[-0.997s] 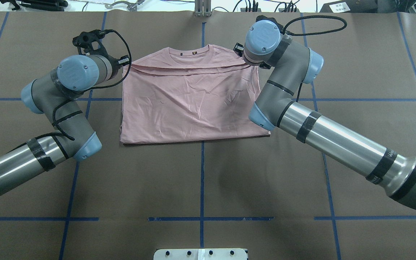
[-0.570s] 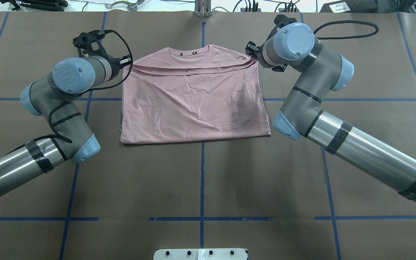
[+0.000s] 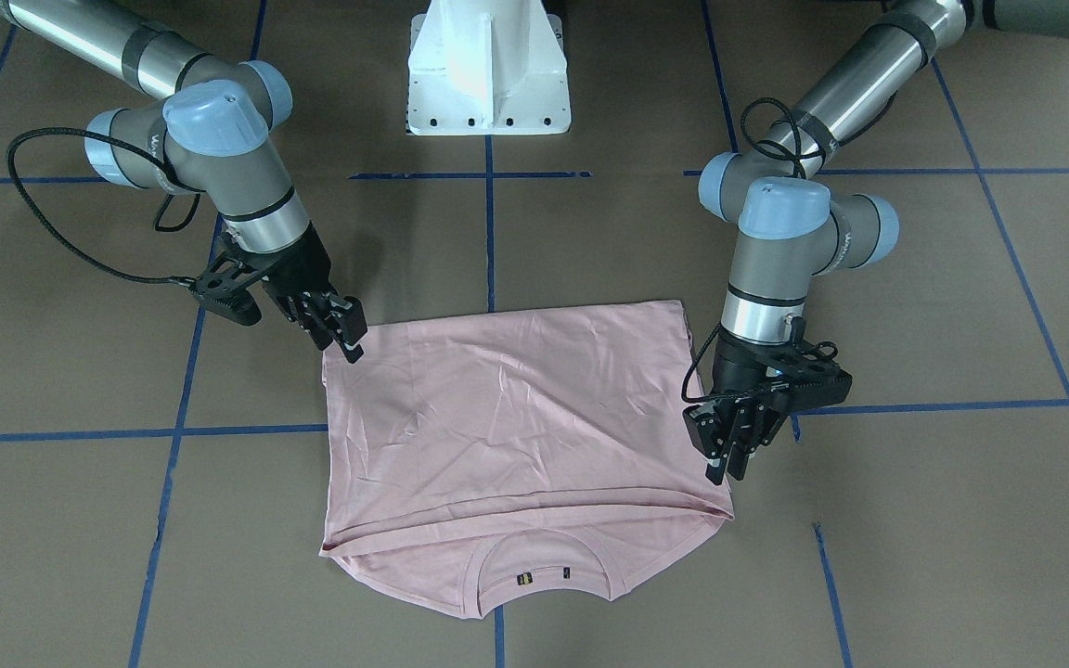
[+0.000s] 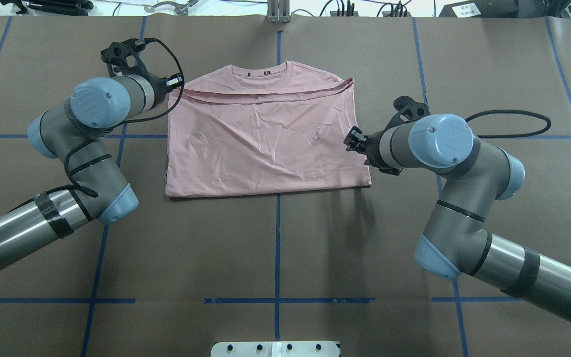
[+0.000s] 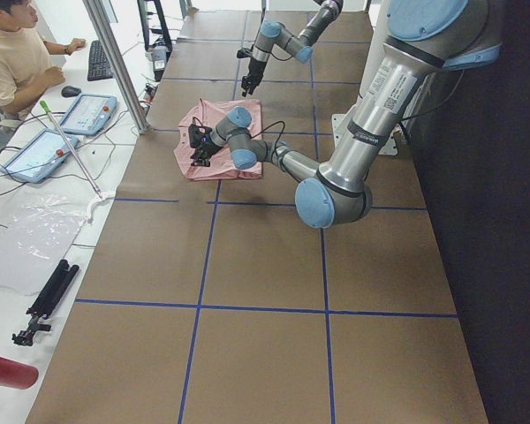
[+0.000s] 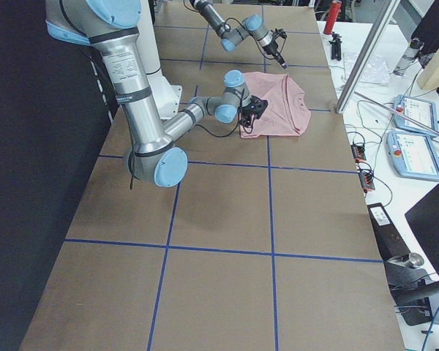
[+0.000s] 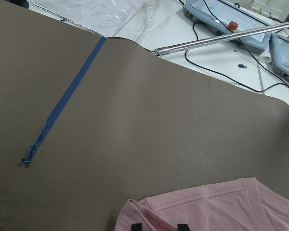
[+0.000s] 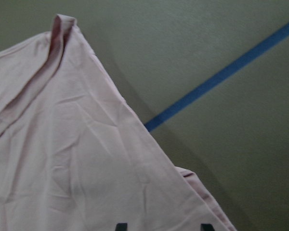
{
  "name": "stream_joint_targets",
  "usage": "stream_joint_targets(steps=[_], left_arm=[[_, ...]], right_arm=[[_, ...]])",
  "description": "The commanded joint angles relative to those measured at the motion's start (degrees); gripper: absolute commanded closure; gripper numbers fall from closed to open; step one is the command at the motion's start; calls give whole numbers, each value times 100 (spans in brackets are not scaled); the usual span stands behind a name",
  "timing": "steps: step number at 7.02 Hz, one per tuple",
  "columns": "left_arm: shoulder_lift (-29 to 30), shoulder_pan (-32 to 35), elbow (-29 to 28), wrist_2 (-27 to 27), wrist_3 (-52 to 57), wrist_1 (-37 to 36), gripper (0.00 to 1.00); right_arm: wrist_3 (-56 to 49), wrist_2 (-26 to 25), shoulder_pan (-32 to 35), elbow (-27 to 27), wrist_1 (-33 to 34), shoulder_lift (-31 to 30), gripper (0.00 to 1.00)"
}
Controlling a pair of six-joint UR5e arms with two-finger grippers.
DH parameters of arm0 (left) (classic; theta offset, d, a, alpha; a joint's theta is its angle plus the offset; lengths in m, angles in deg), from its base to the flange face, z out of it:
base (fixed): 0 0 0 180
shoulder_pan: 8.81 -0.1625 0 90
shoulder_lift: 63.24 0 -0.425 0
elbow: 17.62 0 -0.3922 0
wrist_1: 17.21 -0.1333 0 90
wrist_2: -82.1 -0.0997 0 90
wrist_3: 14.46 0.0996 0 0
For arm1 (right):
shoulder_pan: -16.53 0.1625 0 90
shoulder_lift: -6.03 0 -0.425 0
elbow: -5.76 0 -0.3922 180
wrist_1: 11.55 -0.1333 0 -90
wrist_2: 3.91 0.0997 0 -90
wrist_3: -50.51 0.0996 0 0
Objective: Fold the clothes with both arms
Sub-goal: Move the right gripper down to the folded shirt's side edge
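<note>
The pale pink T-shirt (image 4: 265, 139) lies on the table with its hem folded up towards the ribbed collar (image 4: 264, 71). The side that shows is plain but for small dark marks by the collar. My left gripper (image 4: 175, 83) is open and empty. It hangs just above the shirt's far left corner, also seen in the front view (image 3: 725, 459). My right gripper (image 4: 354, 141) is open and empty over the middle of the shirt's right edge, near the corner in the front view (image 3: 347, 339). Both wrist views show the shirt (image 7: 221, 207) (image 8: 62, 159) below the parted fingertips.
Brown paper with blue tape lines (image 4: 277, 248) covers the table. The white pedestal base (image 3: 488, 74) stands at the near edge. Beyond the far edge stand a metal post (image 5: 115, 62) and teach pendants (image 5: 84, 113), and an operator (image 5: 13, 53) sits there.
My right arm has swung back from the shirt's far right shoulder corner to the middle of its right edge. The left arm has hardly moved. The shirt lies as before.
</note>
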Motion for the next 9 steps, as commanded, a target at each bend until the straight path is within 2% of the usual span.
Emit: stream_joint_targets(steps=[1, 4, 5, 6, 9], left_arm=[[-7, -18, 147, 0, -16, -16, 61], [-16, -18, 219, 0, -16, -43, 60], [-16, -18, 219, 0, -16, -43, 60], [-16, -18, 219, 0, -25, -43, 60], [-16, -18, 227, 0, -25, -43, 60]], right_arm=[[161, -128, -197, -247, -5, -123, 39], [214, -120, -188, -152, -5, -141, 39], [240, -120, -180, -152, -5, -150, 66], [449, -129, -188, -152, -5, -158, 100], [460, -120, -197, -65, -5, -158, 100]])
